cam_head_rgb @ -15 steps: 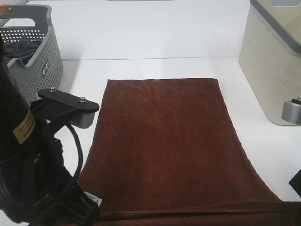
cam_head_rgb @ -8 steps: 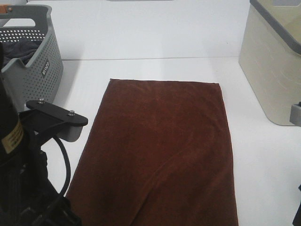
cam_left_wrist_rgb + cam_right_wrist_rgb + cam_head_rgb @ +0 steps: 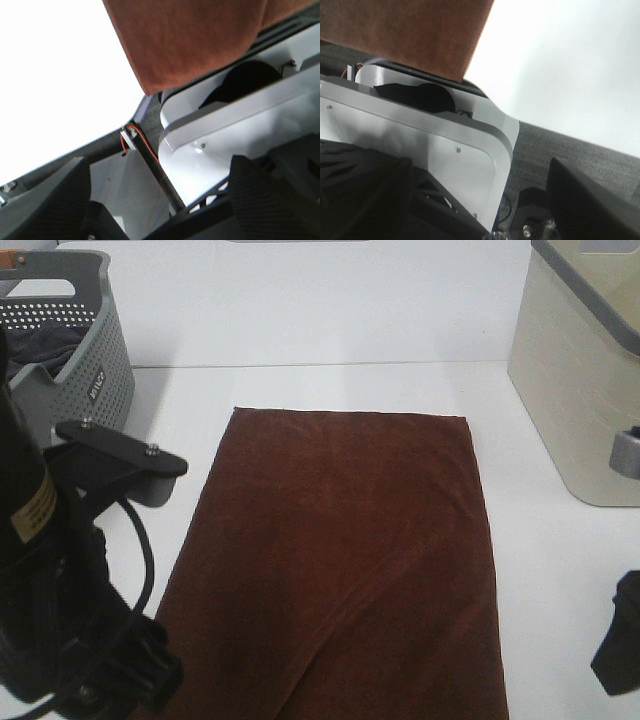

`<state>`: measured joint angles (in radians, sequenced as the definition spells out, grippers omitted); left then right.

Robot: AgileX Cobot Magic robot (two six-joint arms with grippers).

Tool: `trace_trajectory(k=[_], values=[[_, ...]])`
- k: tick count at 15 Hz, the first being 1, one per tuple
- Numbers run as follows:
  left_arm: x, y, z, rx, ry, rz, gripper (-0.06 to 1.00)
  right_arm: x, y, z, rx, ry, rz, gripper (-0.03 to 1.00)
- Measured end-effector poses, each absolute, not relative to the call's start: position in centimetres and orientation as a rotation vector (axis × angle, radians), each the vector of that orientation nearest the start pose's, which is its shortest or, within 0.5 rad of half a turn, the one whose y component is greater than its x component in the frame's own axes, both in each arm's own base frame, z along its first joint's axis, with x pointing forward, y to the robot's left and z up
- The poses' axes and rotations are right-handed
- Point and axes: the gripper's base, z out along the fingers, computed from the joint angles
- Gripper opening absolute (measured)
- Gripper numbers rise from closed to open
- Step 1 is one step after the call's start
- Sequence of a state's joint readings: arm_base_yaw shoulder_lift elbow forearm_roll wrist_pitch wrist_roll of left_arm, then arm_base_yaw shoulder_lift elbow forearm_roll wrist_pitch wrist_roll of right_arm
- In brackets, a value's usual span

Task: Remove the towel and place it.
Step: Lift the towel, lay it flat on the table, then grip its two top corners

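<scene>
The dark brown towel (image 3: pixel 350 550) lies spread on the white table (image 3: pixel 560 560), with a diagonal crease across its near half. Its near end runs past the table's front edge. In the left wrist view a towel corner (image 3: pixel 190 40) hangs over that edge, and my left gripper (image 3: pixel 160 210) stands open and empty below it. The right wrist view shows the other towel corner (image 3: pixel 405 35) hanging the same way, above my open, empty right gripper (image 3: pixel 480 205). In the exterior high view the left arm (image 3: pixel 60 570) fills the lower left. A dark part of the right arm (image 3: pixel 618 645) shows at the lower right.
A grey perforated basket (image 3: pixel 95 380) with a dark grey cloth (image 3: pixel 45 345) inside stands at the back left. A beige bin (image 3: pixel 580 370) with a grey rim stands at the back right. White robot housing (image 3: pixel 240 125) sits below the table's front edge.
Both grippers have opened and let go of the towel's near corners. The stretched near edge has dropped and narrowed, and a diagonal crease has formed. The left arm has moved a little to the left, and more of the right arm shows.
</scene>
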<state>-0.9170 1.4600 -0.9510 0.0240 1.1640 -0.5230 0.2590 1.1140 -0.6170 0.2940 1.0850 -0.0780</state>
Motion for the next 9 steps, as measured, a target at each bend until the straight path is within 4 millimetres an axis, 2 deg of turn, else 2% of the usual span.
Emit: trace_trajectory(k=[2,3,5,9], values=[[16.4,-19.6,24.8,0.622,2.942,0.055,0.71,15.8,6.5,24.0,-0.318,2.953,0.404,0.70],[18.2,-19.9,26.2,0.563,2.851,-0.004,0.71,17.1,6.7,25.9,-0.314,2.846,0.402,0.69],[20.5,-19.2,27.8,0.443,2.781,-0.073,0.71,18.7,7.0,27.7,-0.320,2.775,0.391,0.68],[25.0,-16.9,29.7,0.243,2.608,-0.201,0.71,23.5,8.0,29.2,-0.337,2.741,0.343,0.64]])
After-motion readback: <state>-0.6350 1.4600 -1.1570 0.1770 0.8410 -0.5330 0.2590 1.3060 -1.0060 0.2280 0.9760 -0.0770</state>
